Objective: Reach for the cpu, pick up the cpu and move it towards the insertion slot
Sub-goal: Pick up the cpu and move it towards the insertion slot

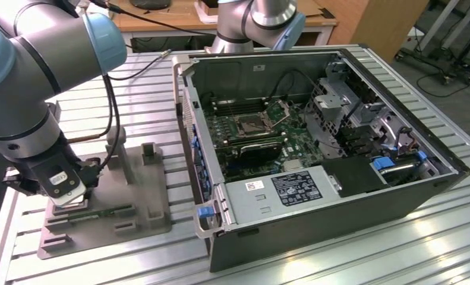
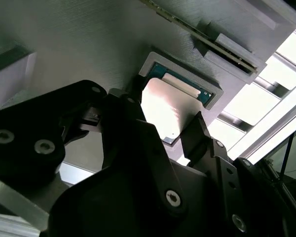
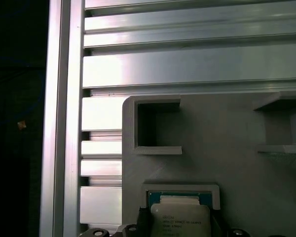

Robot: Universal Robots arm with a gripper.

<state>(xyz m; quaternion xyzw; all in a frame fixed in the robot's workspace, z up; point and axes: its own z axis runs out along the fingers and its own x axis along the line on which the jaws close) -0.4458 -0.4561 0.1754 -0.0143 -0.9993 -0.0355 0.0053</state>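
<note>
My worry is a skewed lift: gripped unevenly, the small flat silvery square cpu could tilt, catch on its recess in the grey plastic tray and slip free. The black tool straddles the chip at its edges, clenched on it. The silver-framed square insertion slot sits well apart, inside the open case.

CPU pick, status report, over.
Gripper at the cpu, grip closed. Cpu seated in grey tray. Insertion slot bare.
</note>
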